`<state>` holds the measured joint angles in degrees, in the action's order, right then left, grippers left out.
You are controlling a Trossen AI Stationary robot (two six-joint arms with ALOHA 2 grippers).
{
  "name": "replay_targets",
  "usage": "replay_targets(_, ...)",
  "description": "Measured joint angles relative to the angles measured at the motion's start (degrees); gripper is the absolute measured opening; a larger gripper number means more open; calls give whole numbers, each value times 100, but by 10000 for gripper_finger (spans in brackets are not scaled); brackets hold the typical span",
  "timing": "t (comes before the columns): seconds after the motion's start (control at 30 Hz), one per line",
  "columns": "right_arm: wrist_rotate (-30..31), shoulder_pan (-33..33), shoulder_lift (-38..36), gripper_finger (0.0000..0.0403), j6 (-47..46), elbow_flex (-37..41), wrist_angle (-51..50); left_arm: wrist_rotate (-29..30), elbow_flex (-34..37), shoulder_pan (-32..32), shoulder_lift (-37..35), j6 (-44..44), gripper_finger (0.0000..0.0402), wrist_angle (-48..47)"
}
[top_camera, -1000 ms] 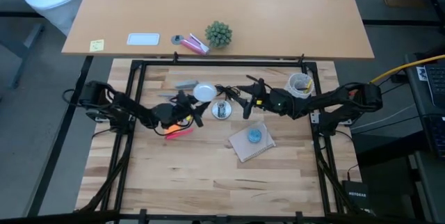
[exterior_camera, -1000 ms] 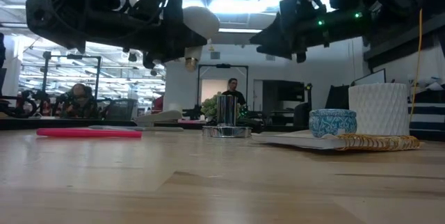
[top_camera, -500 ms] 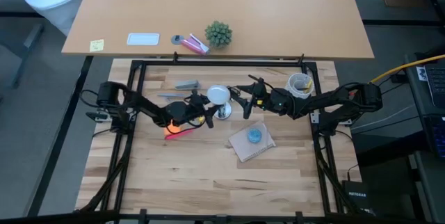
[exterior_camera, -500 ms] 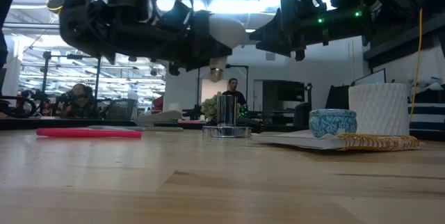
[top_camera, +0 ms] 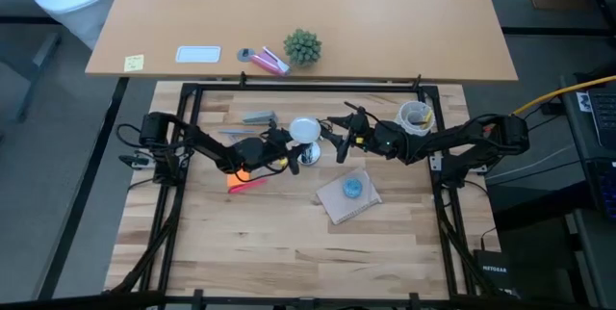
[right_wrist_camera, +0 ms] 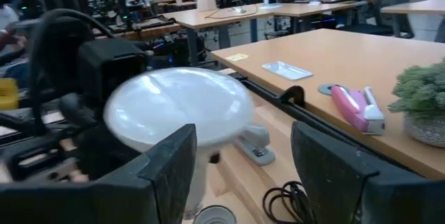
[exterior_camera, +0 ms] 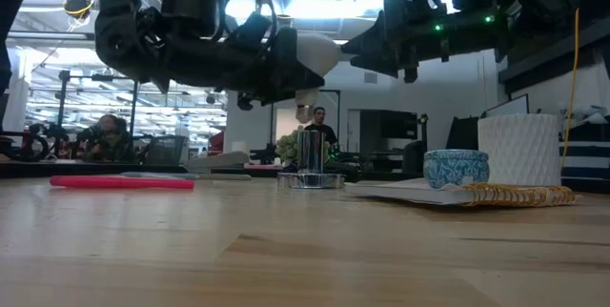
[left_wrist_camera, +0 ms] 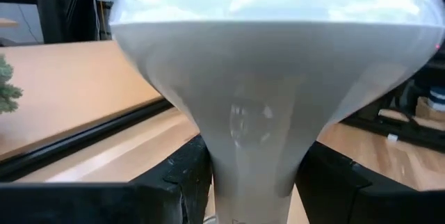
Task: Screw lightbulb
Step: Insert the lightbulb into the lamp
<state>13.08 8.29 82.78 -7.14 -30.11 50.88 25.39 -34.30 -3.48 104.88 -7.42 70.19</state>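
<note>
Holding the lightbulb (top_camera: 304, 131) by its neck, your left gripper (top_camera: 286, 150) is now hanging just above the socket (exterior_camera: 310, 162) at mid-table; its fingers (left_wrist_camera: 177, 175) are closed on either side of the narrow part, as the left wrist view is showing you. Since half a second ago the bulb is sitting a touch farther right and lower: in the low view its grey base (exterior_camera: 304, 113) is now pointing down directly over the socket's upright metal tube, with a small gap between them. A second ago it was well to the left of the socket. The globe is facing up and slightly toward the right arm.

Your right gripper (top_camera: 338, 137) is waiting in the air just right of the bulb, fingers (right_wrist_camera: 165, 172) spread wide and gripping nothing, and it is staying where it was.

On the table, the pink pen (exterior_camera: 121, 181) is lying left of the socket, and the blue blob (exterior_camera: 456, 167) is resting on a notebook (exterior_camera: 467, 194) to the right, unmoved.
</note>
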Motion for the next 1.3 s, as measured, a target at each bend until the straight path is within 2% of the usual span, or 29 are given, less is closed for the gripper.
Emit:
replay_targets(0.47,-55,-2,-1,236,162,-4,6,-130,0,-123,0,39,169,-86)
replay_targets(0.7,406,-2,-477,236,787,-4,-48,-127,0,-119,-4,-93,169,-52)
replay_targets(0.9,1048,-2,-766,236,913,-4,-649,-127,0,-88,-4,-179,169,-53)
replay_targets(1.03,1315,-2,-562,236,727,-7,-747,-127,0,-33,-4,-179,169,-58)
replay_targets(1.3,1327,-2,231,236,446,-4,105,-127,0,-34,-7,-144,169,-122)
